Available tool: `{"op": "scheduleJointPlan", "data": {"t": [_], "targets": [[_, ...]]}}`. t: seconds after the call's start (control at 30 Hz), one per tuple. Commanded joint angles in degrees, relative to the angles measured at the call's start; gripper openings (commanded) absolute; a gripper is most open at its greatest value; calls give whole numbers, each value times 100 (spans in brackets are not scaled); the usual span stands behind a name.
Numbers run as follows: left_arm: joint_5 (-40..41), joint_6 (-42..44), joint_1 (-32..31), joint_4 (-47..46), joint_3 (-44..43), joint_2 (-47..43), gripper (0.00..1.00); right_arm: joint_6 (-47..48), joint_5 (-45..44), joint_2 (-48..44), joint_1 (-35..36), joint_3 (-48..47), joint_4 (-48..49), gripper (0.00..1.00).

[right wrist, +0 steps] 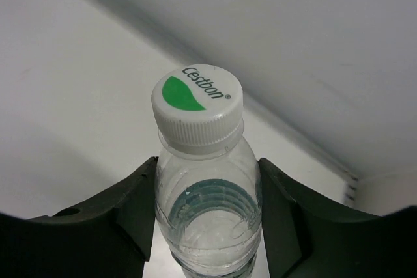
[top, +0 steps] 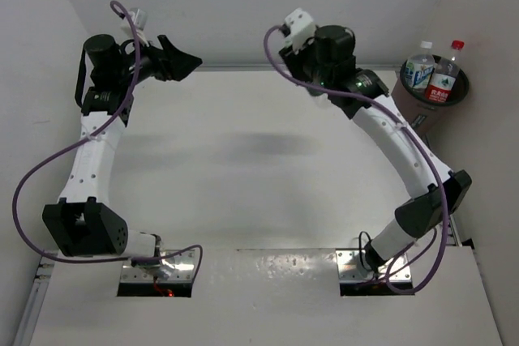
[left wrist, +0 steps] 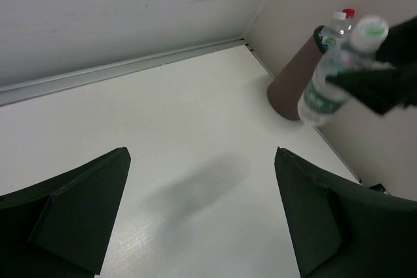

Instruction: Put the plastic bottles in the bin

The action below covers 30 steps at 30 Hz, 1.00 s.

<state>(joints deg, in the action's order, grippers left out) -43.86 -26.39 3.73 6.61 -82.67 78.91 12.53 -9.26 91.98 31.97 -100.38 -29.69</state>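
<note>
My right gripper [right wrist: 208, 168] is shut on a clear plastic bottle [right wrist: 207, 206] with a white cap marked in green, and holds it in the air. The left wrist view shows that bottle [left wrist: 329, 79] tilted, next to the brown bin [left wrist: 290, 92]. The bin [top: 415, 109] stands at the far right by the wall. Two bottles stand in it, one with a white cap and blue label [top: 419, 70] and one with a red cap [top: 444, 80]. My left gripper [top: 180, 62] is open and empty at the far left, well above the table [left wrist: 202, 154].
White walls close in the table at the back, left and right. A metal strip [left wrist: 130, 66] runs along the foot of the back wall. The right arm [top: 405, 151] curves along the right side beside the bin.
</note>
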Motion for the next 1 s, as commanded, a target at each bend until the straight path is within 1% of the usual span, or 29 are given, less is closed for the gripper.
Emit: {"op": "scheduleJointPlan", "data": {"t": [0.0, 0.03, 0.07, 0.1, 0.13, 0.17, 0.2, 0.23, 0.27, 0.33, 0.37, 0.47, 0.57, 0.73, 0.97], "targets": [[-167, -121, -21, -388, -65, 106, 100, 143, -1419, -67, -550, -324, 1900, 0], [-219, -121, -21, -389, -65, 194, 100, 144, -2021, -6, -812, -307, 2149, 0], [-220, -121, -73, -389, -65, 247, 100, 31, -2080, 99, -1119, -490, 2343, 0], [-272, -121, -74, -389, -143, 317, 100, -101, -2159, 153, -1270, -796, 2276, 0], [-273, -121, -126, -389, -213, 318, 100, -633, -2142, 318, -1672, -973, 2188, 0], [-273, -121, -127, -389, -214, 370, 100, -777, -2003, 364, -2033, -1523, 1848, 0], [-273, -121, -179, -389, -214, 370, 100, -909, -1897, 408, -2367, -1633, 1766, 0], [-273, -121, -179, -389, -214, 370, 100, -1085, -1704, 443, -2492, -1730, 1722, 0], [-273, -121, -232, -389, -214, 370, 100, -1130, -1546, 443, -2868, -1853, 1660, 0], [-220, -59, -232, -389, -214, 370, 100, -1418, -1308, 312, -3134, -1784, 1660, 0], [-220, -59, -284, -389, -136, 370, 100, -1473, -950, 259, -3535, -1601, 1651, 0], [-220, -7, -285, -389, -12, 318, 100, -1719, -597, 75, -3924, -1267, 1633, 0], [-167, 64, -285, -441, 216, 204, 100, -1894, -560, 135, -4224, -1282, 1414, 0], [-167, 239, -285, -389, 217, 151, 100, -2115, -902, 557, -4479, -1625, 589, 0], [-273, 240, -285, -441, 471, 151, 100, -2089, -1569, 619, -4550, -1248, 649, 0]]}}
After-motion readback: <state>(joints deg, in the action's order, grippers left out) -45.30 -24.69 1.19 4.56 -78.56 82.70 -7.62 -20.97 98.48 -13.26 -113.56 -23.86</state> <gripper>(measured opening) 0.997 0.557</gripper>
